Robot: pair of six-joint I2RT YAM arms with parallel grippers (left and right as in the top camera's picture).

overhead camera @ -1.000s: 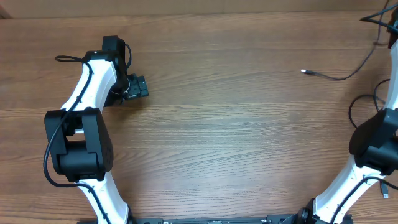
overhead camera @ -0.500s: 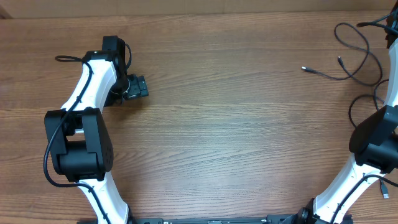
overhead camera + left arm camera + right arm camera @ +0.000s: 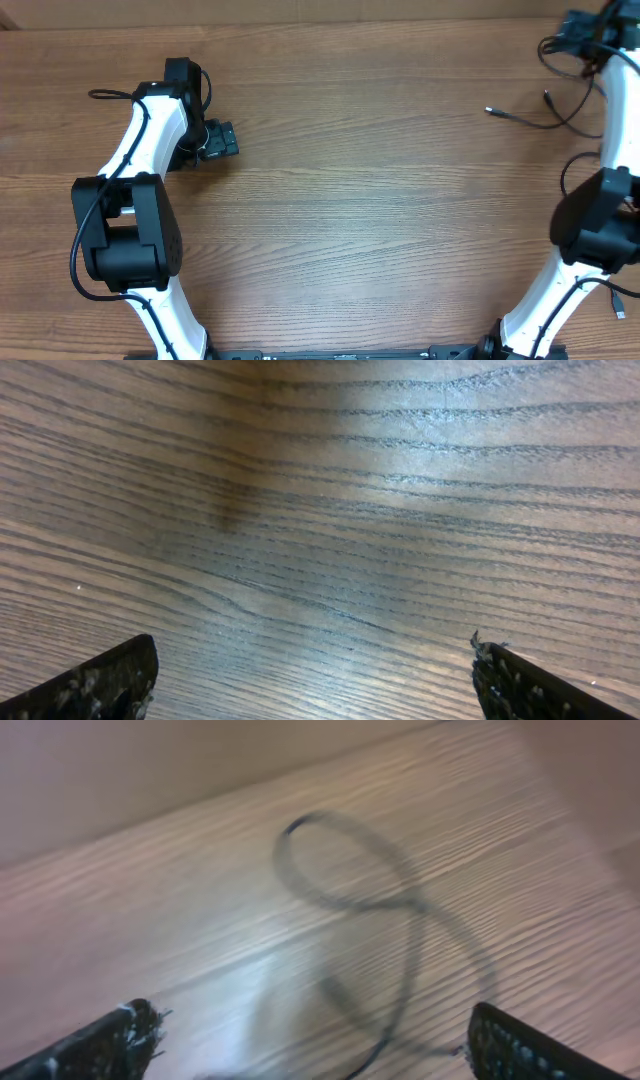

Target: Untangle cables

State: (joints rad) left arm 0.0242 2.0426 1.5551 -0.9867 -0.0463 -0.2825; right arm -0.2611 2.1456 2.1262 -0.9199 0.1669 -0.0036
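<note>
Thin black cables (image 3: pixel 512 118) lie looped at the far right edge of the wooden surface (image 3: pixel 380 200), one silver-tipped plug pointing left. The right claw (image 3: pixel 315 1040) hovers over a blurred loop of them, fingers spread wide. The left claw (image 3: pixel 315 675), likewise spread, sits well apart at the far left.

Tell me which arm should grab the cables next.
Right. The right gripper, open, hovers by the cables, a loop showing between its fingers; the left gripper sits across the table, seeing only bare wood.
</note>
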